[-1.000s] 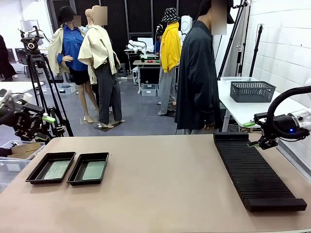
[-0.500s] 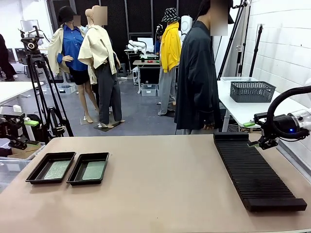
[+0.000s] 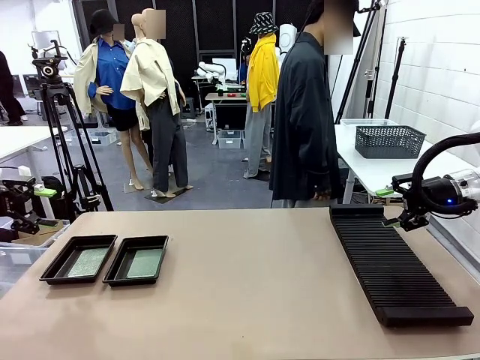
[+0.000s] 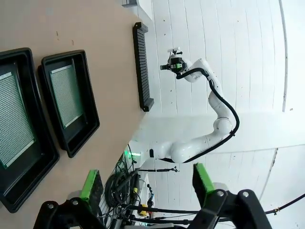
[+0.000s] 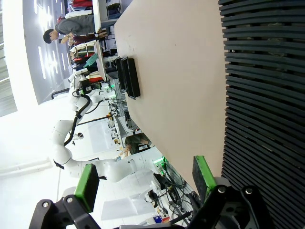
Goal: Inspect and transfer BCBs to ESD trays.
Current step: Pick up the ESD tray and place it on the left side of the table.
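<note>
Boards: two green ones lay flat, one in each black tray. Left tray (image 3: 78, 259) and right tray (image 3: 136, 260) sat side by side, rims near touching, on the bench (image 3: 247, 285) at its left-front part. Board in left tray (image 3: 88, 261), board in right tray (image 3: 145, 262); each filled most of its tray floor. Long axes ran near-to-far across the bench, w/ a slight slant.

Left gripper (image 3: 30, 206) hung off the bench's left edge, above and behind the trays, fingers released, nothing between them. Left wrist view confirmed: green pads (image 4: 90, 183) apart, empty gap, both trays (image 4: 69, 102) ahead and off to one side of the finger line. Right gripper (image 3: 395, 207) sat at the far right over the far end of the long ribbed rack (image 3: 390, 266), fingers also released and empty; right wrist view showed pads (image 5: 86, 187) apart w/ rack slats (image 5: 267, 95) filling that side.

Rack looked empty of boards as far as could be told. Both trays looked loaded, so transfer prob. done or nearly so. If trays needed another touch, left arm was much the nearer; trays lay fwd and to its right, well apart from the right arm. A person in a dark coat (image 3: 304, 112) stood at the far side, not reaching in.
</note>
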